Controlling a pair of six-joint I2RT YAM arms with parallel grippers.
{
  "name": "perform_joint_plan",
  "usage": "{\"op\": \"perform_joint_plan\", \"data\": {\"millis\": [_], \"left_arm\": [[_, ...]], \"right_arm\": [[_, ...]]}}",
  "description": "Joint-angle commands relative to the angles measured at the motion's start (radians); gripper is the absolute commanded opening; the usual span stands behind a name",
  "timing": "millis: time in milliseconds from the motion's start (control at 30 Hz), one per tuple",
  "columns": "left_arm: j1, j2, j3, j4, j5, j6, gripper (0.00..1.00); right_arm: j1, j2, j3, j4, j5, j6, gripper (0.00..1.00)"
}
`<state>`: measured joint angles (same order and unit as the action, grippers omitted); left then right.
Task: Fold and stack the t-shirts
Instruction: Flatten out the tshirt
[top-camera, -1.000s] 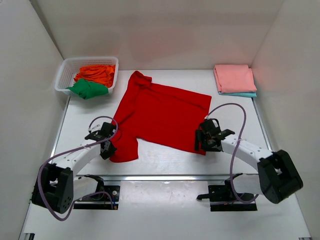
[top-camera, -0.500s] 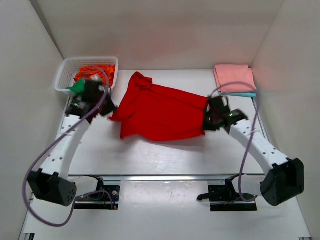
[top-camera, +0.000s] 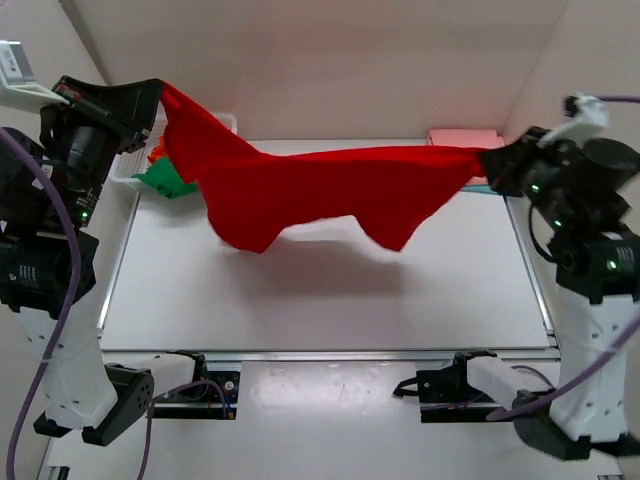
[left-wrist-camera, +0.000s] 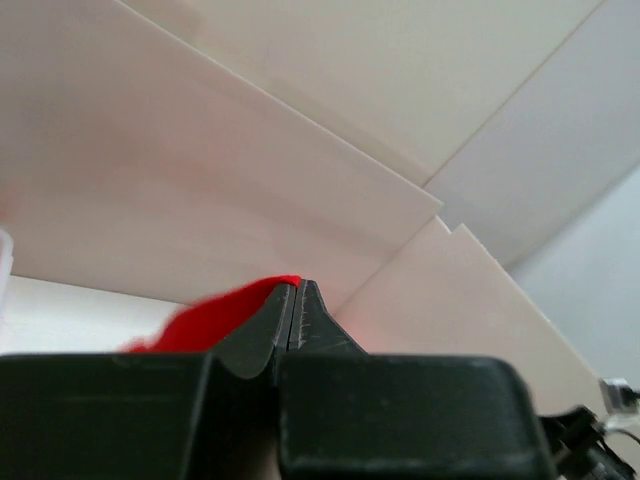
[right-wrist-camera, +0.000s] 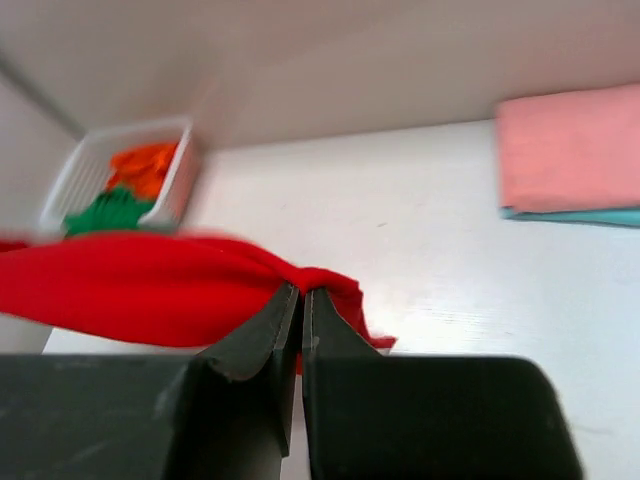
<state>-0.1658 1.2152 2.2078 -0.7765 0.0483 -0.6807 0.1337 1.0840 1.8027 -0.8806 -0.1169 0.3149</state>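
The white basket (right-wrist-camera: 62, 188), far left, holds the orange t-shirt (right-wrist-camera: 140, 165) and the green t-shirt (right-wrist-camera: 110, 212). Far right, the pink t-shirt (right-wrist-camera: 570, 150) lies folded on the light-blue t-shirt (right-wrist-camera: 575, 216). The red t-shirt (top-camera: 320, 190) hangs stretched above the table (top-camera: 320, 300), with the left gripper (top-camera: 150, 92) and right gripper (top-camera: 490, 162) each clamped on an opposite edge.

Bright even overhead light, soft shadows, rt wrist blur
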Motion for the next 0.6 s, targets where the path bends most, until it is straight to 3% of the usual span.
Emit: {"op": "perform_joint_plan", "data": {"millis": [0,67,167,233,333,433,567], "left_arm": [[0.003,0.032,0.002,0.029,-0.007,-0.029,0.0],[0.014,0.093,0.035,0.011,0.016,-0.026,0.0],[0.054,0.141,0.003,0.035,0.074,-0.033,0.0],[0.061,0.165,-0.033,0.062,0.09,-0.028,0.0],[0.094,0.243,-0.021,0.098,0.108,-0.004,0.0],[0.127,0.406,0.07,0.108,0.153,0.004,0.0],[0.15,0.562,0.18,0.134,0.186,0.007,0.0]], "right_arm": [[-0.187,-0.064,0.0,0.081,-0.171,0.009,0.0],[-0.352,-0.015,0.042,0.057,-0.341,-0.002,0.0],[-0.159,0.036,0.02,0.089,-0.186,-0.016,0.0],[-0.099,0.077,0.015,0.103,-0.101,-0.023,0.0],[-0.132,0.181,-0.025,0.167,-0.205,-0.019,0.0],[-0.086,0.282,-0.005,0.204,-0.129,-0.083,0.0],[-0.121,0.431,0.064,0.253,-0.158,-0.115,0.0]]}}
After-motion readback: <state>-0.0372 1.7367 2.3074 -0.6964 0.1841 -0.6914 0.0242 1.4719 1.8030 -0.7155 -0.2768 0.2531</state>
